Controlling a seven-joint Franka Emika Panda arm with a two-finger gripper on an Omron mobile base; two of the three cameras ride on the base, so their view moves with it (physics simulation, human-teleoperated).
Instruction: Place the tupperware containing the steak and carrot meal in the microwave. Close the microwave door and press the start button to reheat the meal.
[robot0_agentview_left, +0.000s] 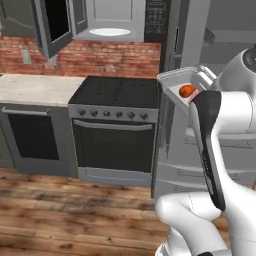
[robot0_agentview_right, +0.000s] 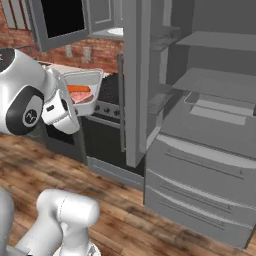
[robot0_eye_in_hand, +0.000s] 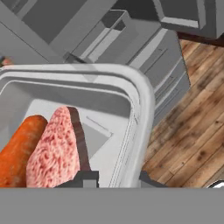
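Gripper (robot0_eye_in_hand: 114, 178) clamped narrow on the near wall of the tupperware (robot0_eye_in_hand: 142, 109), held aloft beside the open fridge (robot0_agentview_right: 200, 125), right of the stove (robot0_agentview_left: 115, 125). Inside: carrot (robot0_eye_in_hand: 17, 151) touching steak (robot0_eye_in_hand: 54, 148). Up left, microwave (robot0_agentview_left: 112, 20) with microwave door (robot0_agentview_left: 52, 25) swung open.

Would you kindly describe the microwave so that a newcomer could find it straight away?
Start at the black stove against the brick wall. Directly above it hangs the microwave, a wide grey box holding a white round plate. Unlike the oven below, its door stands swung open to the left.
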